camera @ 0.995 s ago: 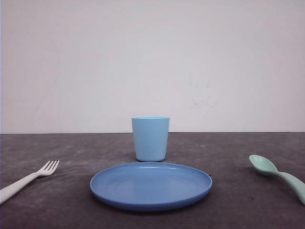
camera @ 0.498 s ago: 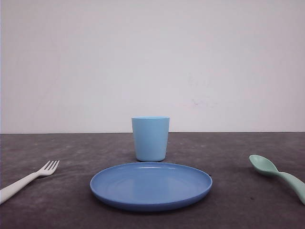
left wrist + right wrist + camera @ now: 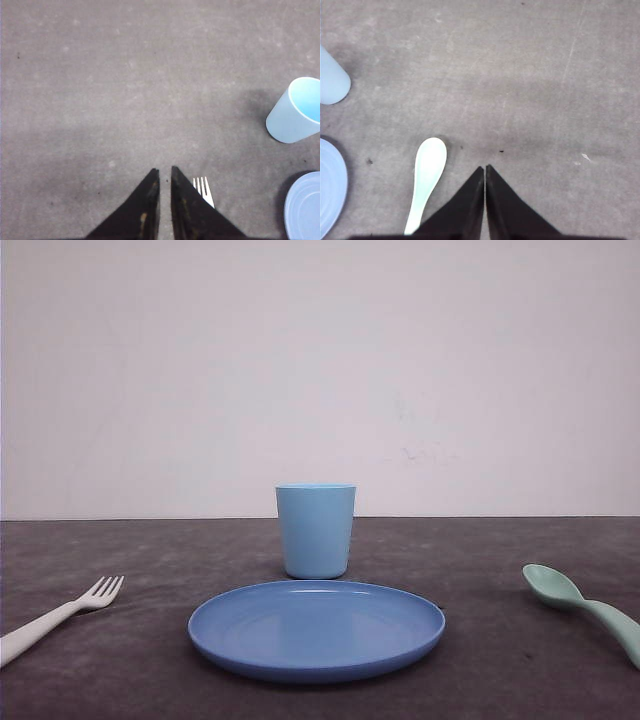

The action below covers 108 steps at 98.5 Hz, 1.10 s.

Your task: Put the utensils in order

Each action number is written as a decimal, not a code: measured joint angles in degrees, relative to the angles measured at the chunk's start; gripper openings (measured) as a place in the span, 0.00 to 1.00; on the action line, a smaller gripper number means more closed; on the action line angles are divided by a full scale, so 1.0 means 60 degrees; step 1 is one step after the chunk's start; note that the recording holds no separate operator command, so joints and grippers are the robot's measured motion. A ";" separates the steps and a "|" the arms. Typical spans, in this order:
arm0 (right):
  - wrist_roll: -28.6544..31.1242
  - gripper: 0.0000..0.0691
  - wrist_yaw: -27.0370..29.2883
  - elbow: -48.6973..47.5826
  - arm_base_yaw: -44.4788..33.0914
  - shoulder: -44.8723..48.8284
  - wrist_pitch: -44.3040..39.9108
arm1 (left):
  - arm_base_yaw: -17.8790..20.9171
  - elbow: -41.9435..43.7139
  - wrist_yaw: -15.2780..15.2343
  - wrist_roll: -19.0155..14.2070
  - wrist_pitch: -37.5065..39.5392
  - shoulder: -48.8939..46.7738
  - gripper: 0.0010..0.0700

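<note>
A round blue plate (image 3: 316, 630) sits empty, the empty light blue cup (image 3: 315, 531) just behind it — white fork (image 3: 55, 619) to its left, mint-green spoon (image 3: 585, 607) to its right. Left gripper (image 3: 163, 173) and right gripper (image 3: 485, 168) hover above the table (image 3: 150, 560), each clenched on nothing.

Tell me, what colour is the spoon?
The spoon is pale mint green, clearest in the front view.

The left tool (image 3: 161, 172) has two black fingers (image 3: 142, 210) — flat, wedge-shaped blades that widen toward the wrist and taper to sharp tips, their inner edges scuffed with small brownish marks beside the narrow slit between them. The right tool (image 3: 485, 169) has the same build: two matte black triangular fingers (image 3: 507, 212) — plain-faced, with no screws, cables or markings to be seen.
</note>
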 joint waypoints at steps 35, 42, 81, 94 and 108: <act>-0.0004 0.50 0.0186 0.0000 0.0000 0.0138 -0.0087 | 0.0000 0.0000 0.0000 0.0025 0.0000 0.0095 0.39; -0.0004 0.70 0.0204 0.0000 0.0000 0.0138 -0.0087 | 0.0000 0.0000 -0.0004 0.0044 0.0000 0.0095 0.58; -0.0004 0.98 0.0219 0.0000 0.0000 0.0138 -0.0222 | -0.0244 -0.0022 0.0015 -0.0634 -0.0601 0.0171 0.72; -0.0007 0.98 0.0226 0.0000 0.0000 0.0138 -0.0222 | -0.0718 -0.0437 0.0015 -0.0980 -0.0645 0.0229 0.72; -0.0007 0.98 0.0226 0.0000 0.0000 0.0138 -0.0222 | -0.1421 -0.1184 0.0018 -0.1464 -0.0601 0.0353 0.72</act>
